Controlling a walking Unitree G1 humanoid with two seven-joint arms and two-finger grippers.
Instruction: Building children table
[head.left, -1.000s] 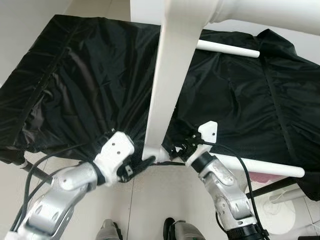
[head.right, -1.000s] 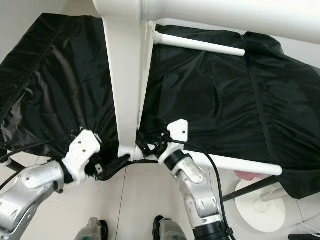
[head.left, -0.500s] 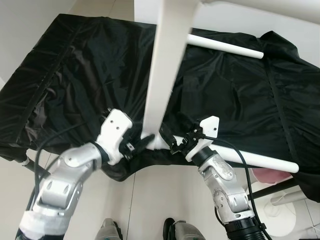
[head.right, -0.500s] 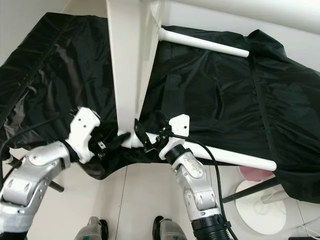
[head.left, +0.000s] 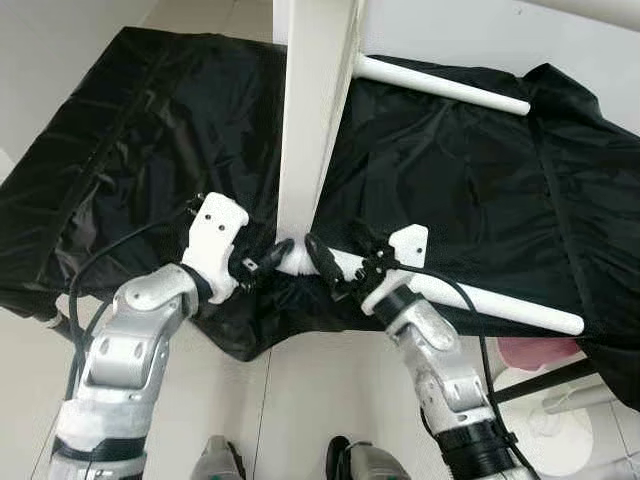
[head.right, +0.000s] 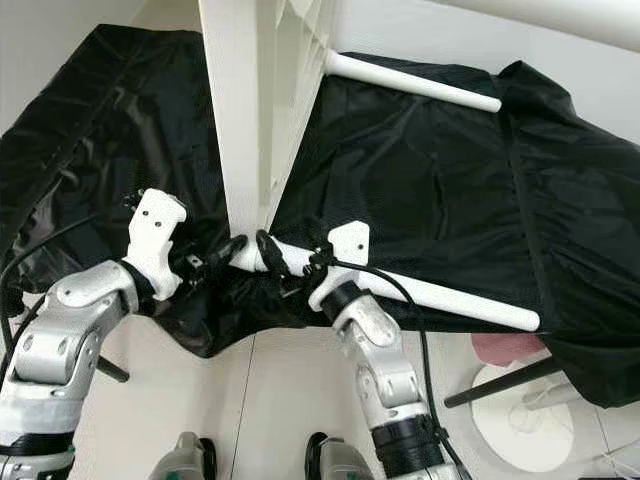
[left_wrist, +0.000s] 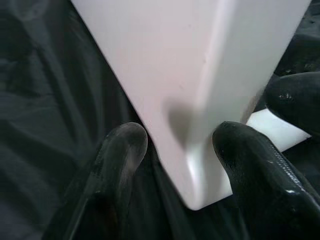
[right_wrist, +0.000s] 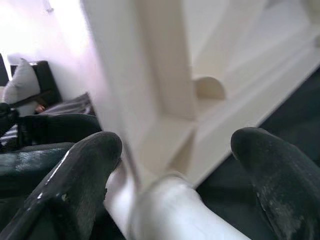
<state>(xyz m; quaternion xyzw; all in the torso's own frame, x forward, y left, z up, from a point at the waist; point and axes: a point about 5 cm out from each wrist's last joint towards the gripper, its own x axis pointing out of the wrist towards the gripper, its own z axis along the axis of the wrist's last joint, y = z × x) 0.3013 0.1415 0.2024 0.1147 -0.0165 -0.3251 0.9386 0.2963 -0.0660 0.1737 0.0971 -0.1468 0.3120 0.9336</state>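
Left eye view, looking down: a worktop draped in crumpled black cloth (head.left: 470, 190), hanging loose over the near edge, with pale tiled floor (head.left: 300, 400) beneath and a white wall along the left side. Near the right front corner, on the floor, a white round stand base (head.right: 525, 425) and something pink (head.left: 535, 352) tucked under the cloth's hem.

On the cloth, two white round table legs: one leg (head.left: 440, 85) lying close to the far edge, a second leg (head.left: 500, 300) lying along the near edge, running toward the right front corner. Rising from the near edge, tilted up toward the camera, a white table panel (head.left: 310, 120), its lower corner meeting the inner end of the near leg just at the cloth's front fold.

Left gripper (head.left: 268, 262) at that corner from the left, fingers (left_wrist: 122, 150) spread to either side of the panel's corner, pads close against it but not clearly clamped. Right gripper (head.left: 335, 265) at the same joint from the right, fingers (right_wrist: 85, 160) spread wide around the leg's end and the panel's ribbed underside.

Open cloth across the middle and the left half of the worktop; bare floor in front of the near edge, between the two silver arms, down to the robot's feet (head.left: 350, 462).
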